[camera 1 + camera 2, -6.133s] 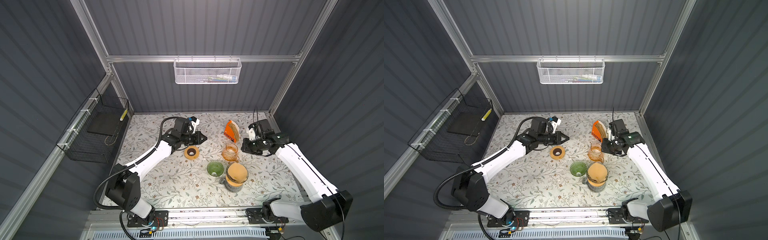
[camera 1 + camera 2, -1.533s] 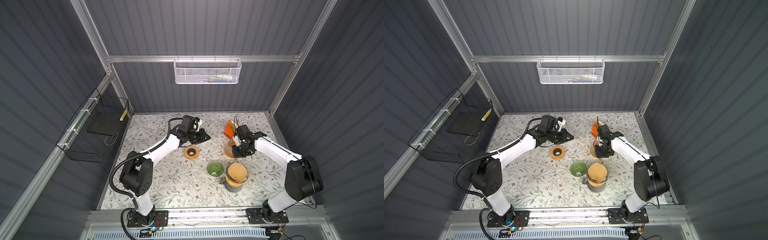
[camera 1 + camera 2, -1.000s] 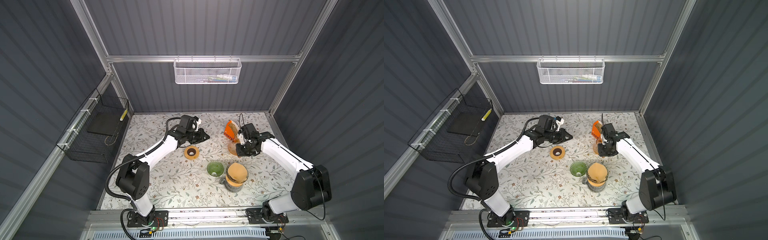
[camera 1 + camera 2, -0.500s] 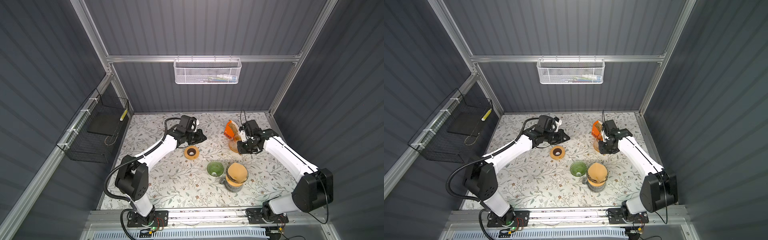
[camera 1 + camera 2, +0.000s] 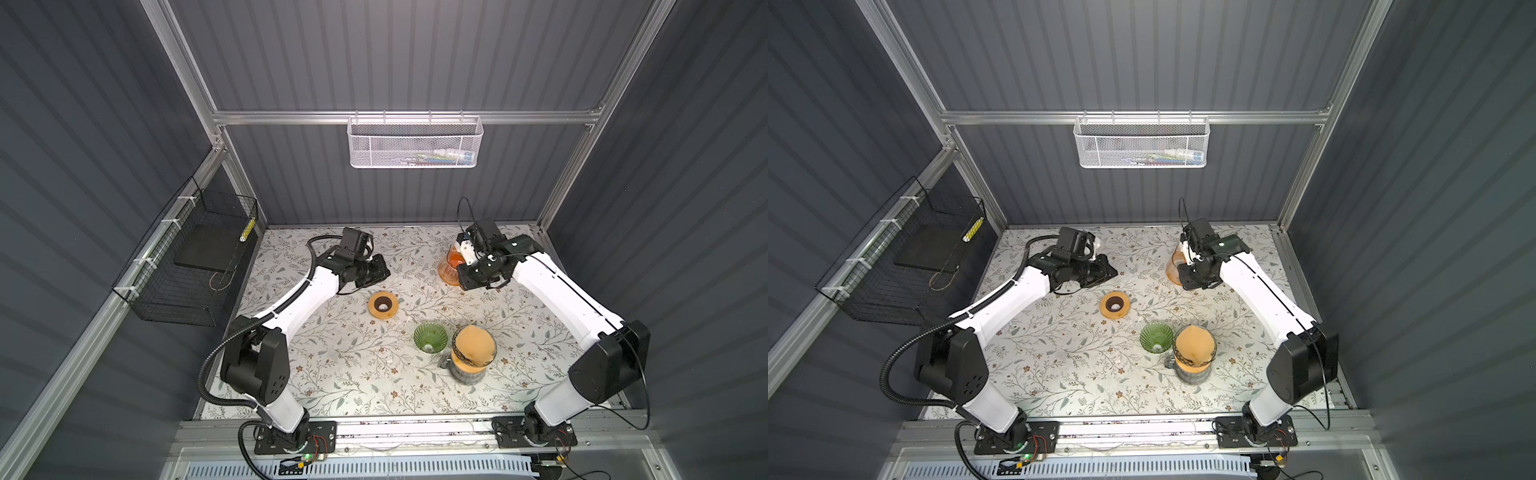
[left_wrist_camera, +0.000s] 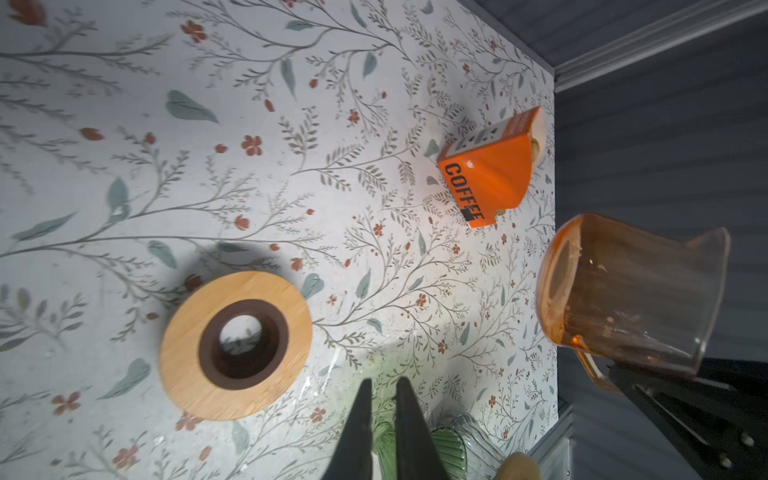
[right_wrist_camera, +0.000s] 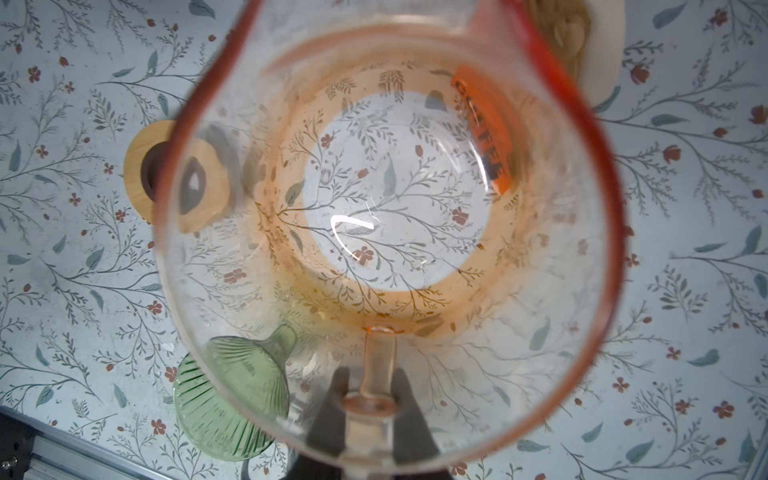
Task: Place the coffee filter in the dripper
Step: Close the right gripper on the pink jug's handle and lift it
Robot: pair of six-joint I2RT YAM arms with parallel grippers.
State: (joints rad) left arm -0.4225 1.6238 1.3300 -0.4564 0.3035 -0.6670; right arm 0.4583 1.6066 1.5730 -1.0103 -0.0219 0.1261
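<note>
The green glass dripper [image 5: 430, 337] stands on the floral table [image 5: 332, 374]. Just beside it on the right, a glass jar [image 5: 467, 374] carries a tan coffee filter [image 5: 473, 345] in its mouth. Behind the dripper and to its left lies a wooden ring [image 5: 382, 304]. Farther back on that side hovers the left gripper [image 6: 383, 382], its jaws nearly together on nothing. Behind the dripper and slightly to its right, the right gripper [image 7: 370, 397] clamps the handle of an orange glass carafe [image 5: 451, 266], lifted off the table. An orange COFFEE box [image 6: 486, 183] lies beyond it.
</note>
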